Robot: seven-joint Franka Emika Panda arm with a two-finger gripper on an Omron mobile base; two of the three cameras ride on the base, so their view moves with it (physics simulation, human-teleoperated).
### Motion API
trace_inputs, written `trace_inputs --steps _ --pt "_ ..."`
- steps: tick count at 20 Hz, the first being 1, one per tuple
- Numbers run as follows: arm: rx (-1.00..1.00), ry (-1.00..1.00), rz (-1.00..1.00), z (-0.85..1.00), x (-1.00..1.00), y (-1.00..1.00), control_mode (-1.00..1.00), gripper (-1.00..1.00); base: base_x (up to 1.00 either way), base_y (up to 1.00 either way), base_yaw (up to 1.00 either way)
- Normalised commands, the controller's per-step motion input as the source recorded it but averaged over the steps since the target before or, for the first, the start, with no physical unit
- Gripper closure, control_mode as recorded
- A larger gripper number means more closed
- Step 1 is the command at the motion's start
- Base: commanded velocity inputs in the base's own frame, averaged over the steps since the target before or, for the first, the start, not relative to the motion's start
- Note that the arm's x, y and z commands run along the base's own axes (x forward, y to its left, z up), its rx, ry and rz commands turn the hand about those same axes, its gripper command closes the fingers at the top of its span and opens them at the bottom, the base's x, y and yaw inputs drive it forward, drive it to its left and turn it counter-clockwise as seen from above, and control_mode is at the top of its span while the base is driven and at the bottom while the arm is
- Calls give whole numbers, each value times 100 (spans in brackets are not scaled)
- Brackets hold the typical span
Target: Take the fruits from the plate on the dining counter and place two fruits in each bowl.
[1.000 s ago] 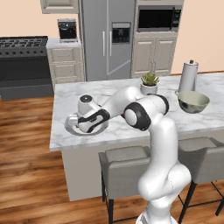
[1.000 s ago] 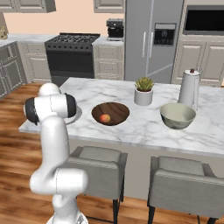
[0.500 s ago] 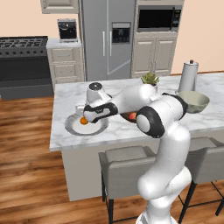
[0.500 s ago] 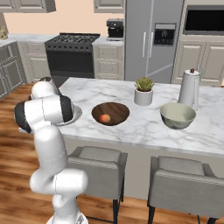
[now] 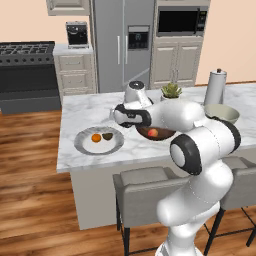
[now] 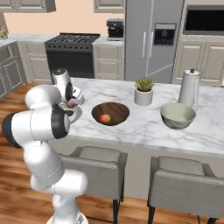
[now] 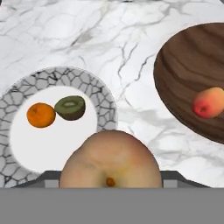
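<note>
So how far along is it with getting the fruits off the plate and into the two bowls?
About a quarter done. One red-pink fruit already lies in the dark brown bowl. The gripper holds a pale pinkish-peach fruit above the counter, between plate and bowl. The orange fruit and the olive-green fruit still sit on the plate, and the pale grey-green bowl looks empty.

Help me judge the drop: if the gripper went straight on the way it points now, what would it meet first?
Probably bare dining counter between the plate and the dark brown bowl. The gripper holds a pale pinkish-peach fruit that blocks the line, so depth is unclear; the plate's rim is close.
</note>
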Motion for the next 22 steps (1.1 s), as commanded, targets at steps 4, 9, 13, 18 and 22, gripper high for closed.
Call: trace_inputs --steps 4,9,13,18,22 --pt "-4 3 0 18 -9 -100 -100 100 0 0 0" --pt "-2 11 0 28 2 -100 -100 100 0 0 0" --pt "0 1 3 -4 25 -69 -100 100 0 0 0" --pt "0 0 0 -34 26 -54 -100 100 0 0 0" --pt "0 0 0 -58 21 -50 -100 100 0 0 0"
